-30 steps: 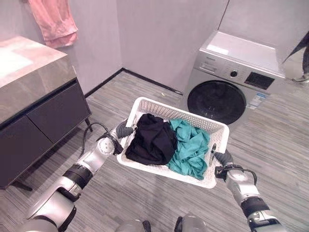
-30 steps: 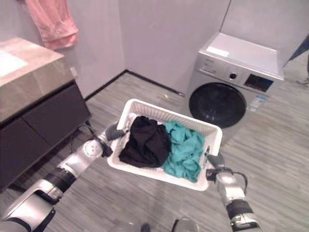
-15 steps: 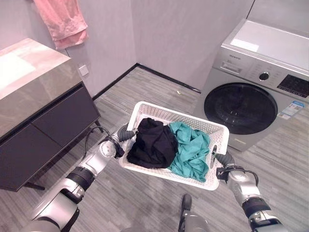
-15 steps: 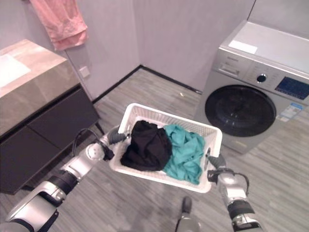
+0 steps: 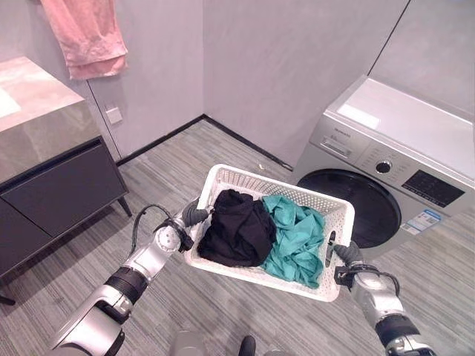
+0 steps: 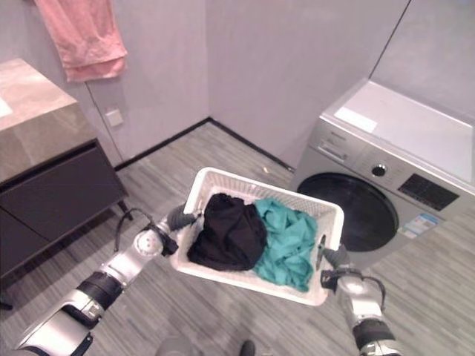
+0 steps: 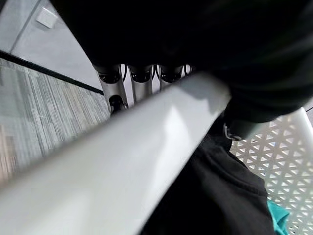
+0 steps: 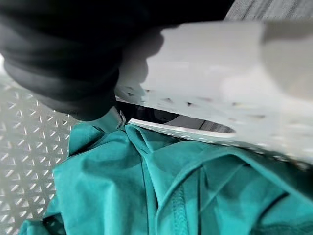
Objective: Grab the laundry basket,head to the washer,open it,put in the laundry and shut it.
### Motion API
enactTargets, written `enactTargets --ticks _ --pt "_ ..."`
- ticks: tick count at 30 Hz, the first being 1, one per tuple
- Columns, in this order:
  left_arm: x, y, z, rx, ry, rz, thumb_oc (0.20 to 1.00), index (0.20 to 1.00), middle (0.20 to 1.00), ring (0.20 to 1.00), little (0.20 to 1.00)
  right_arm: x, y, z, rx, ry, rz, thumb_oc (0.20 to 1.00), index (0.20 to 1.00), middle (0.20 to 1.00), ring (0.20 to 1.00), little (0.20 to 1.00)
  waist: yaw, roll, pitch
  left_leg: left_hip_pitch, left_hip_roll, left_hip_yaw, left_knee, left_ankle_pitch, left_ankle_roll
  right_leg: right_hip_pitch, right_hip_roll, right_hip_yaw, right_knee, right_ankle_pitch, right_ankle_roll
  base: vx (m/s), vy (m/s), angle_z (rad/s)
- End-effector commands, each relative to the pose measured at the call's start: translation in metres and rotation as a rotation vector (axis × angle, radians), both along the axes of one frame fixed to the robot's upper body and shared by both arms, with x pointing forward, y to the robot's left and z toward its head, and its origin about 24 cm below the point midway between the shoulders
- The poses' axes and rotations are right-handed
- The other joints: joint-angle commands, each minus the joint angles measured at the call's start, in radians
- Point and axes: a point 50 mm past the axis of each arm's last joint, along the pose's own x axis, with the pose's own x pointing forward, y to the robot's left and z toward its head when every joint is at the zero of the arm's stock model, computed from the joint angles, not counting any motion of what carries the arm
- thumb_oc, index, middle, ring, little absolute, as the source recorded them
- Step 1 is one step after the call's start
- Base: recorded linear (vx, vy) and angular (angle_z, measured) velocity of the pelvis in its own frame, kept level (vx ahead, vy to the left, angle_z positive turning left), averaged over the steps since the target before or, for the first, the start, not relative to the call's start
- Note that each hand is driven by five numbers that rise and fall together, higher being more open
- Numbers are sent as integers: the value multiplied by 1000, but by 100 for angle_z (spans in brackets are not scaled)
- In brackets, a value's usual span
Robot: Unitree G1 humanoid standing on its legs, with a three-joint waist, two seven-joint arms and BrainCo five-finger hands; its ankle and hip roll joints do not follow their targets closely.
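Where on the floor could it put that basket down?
Bare striped floor lies between the dark cabinet and the washer. Inside the white basket, black clothing and teal clothing crowd it.

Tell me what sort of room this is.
Probably a home laundry or bathroom: a silver front-loading washing machine stands against the wall, a pink towel hangs above a dark vanity cabinet with a stone top, and a white perforated plastic laundry basket holds clothes.

I count one white laundry basket (image 5: 335,215), two garments in it: one black (image 5: 234,230), one teal (image 5: 297,241). One washer (image 5: 393,167), one dark cabinet (image 5: 52,178), one pink towel (image 5: 85,37).
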Motion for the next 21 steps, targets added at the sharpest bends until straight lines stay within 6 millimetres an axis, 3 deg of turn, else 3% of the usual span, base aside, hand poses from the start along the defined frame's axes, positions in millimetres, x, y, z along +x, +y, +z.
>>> enactTargets --ticks 1,3,9,21 --pt "27 31 45 14 -170 120 200 200 200 200 200 2 -51 43 -42 -203 -101 200 200 200 200 200 6 62 -56 61 0 33 -224 49 26 -13 0 5 100 -154 92 118 110 5" --pt "28 28 44 14 -169 112 200 200 200 200 200 -1 -53 41 -40 -204 -117 200 200 200 200 200 -4 68 -68 69 -23 1 -221 65 16 -8 -9 8 109 -158 87 92 87 -9" --pt "29 25 47 14 -175 91 200 200 200 200 200 -4 -57 39 -47 -198 -138 200 200 200 200 200 -18 77 -96 157 -18 37 -319 50 19 13 -23 12 98 -162 101 71 79 -3" --pt "26 30 45 4 -170 92 200 200 200 200 200 -22 -71 39 -95 -188 -168 200 200 200 200 200 -81 102 -116 275 -23 187 -439 26 52 -20 -45 127 50 -95 154 16 93 -39"
